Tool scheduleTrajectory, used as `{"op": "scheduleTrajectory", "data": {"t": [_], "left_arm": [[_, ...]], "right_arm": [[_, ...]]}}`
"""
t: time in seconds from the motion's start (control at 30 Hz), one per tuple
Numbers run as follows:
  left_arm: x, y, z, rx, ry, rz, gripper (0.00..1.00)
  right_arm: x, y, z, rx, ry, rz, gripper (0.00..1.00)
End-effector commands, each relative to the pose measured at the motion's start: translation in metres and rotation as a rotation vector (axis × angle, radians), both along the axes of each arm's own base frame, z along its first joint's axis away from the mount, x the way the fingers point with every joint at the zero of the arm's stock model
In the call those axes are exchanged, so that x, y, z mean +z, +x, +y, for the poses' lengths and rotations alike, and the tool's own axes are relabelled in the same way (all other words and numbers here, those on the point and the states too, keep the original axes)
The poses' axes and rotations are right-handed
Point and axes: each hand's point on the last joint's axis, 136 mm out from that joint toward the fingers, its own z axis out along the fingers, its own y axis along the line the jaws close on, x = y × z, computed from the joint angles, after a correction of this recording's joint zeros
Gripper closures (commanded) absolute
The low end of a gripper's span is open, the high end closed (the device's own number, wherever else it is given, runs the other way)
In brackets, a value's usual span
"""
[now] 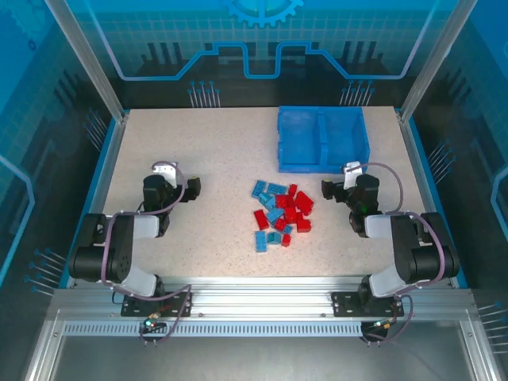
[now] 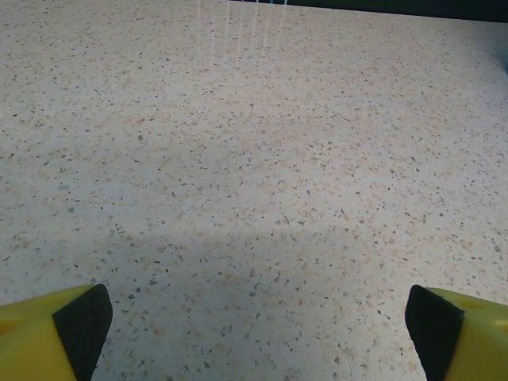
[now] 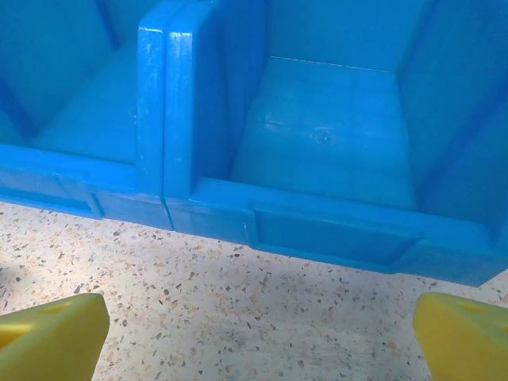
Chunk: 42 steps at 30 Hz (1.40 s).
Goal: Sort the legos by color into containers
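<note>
The bricks (image 1: pixel 282 216) lay in a mixed red and light-blue heap at the middle of the table (image 1: pixel 214 151), overlapping too much to count. The bin (image 1: pixel 324 165) stood at the far right, its back walls cut off in the right wrist view. The left gripper (image 1: pixel 189 189) was spread wide and held nothing, with open tabletop ahead. Its fingers (image 2: pixel 48 333) were cropped at the wrist view's lower corners. The right gripper (image 1: pixel 329 188), equally wide and empty, faced the bin's near wall, close but apart.
</note>
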Motion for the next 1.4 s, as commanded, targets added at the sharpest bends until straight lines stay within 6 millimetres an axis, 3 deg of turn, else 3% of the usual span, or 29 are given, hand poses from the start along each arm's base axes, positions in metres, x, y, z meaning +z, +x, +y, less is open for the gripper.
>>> {"op": "scheduleTrajectory", "data": {"t": [0.0,0.53,0.63,0.7,0.8,0.93,1.03,1.13,1.27,1.37], "left_arm": [[0.008,0.004,0.0,0.005,0.001,-0.036,0.01],[0.007,0.004,0.0,0.006,0.002,-0.033,0.01],[0.008,0.004,0.001,0.013,0.007,-0.037,0.01],[0.01,0.004,0.002,0.033,0.027,-0.034,0.01],[0.026,-0.002,0.0,0.055,0.062,-0.036,0.01],[0.066,-0.019,-0.009,0.08,0.015,-0.024,0.01],[0.094,-0.034,-0.04,0.019,-0.099,-0.019,0.01],[0.114,-0.054,-0.094,-0.159,-0.107,0.0,0.01],[0.132,-0.086,-0.169,-0.484,-0.059,0.035,0.01],[0.148,-0.112,-0.207,-0.703,0.001,0.063,0.01]], "right_arm": [[0.01,0.005,0.005,0.021,0.0,-0.034,0.0],[0.011,0.005,0.005,0.022,-0.001,-0.04,0.0],[0.034,0.002,0.001,-0.077,-0.085,-0.046,0.0],[0.056,-0.009,-0.008,-0.202,-0.046,0.024,0.0],[0.075,-0.038,-0.003,-0.27,0.105,0.19,0.0],[0.087,-0.073,0.046,-0.09,0.248,0.394,0.01],[0.081,-0.093,0.075,0.014,0.264,0.504,0.01],[0.069,-0.103,0.091,0.06,0.248,0.62,0.01],[0.037,-0.107,0.105,0.103,0.203,0.761,0.06],[0.025,-0.111,0.122,0.16,0.176,0.806,0.09]]}}
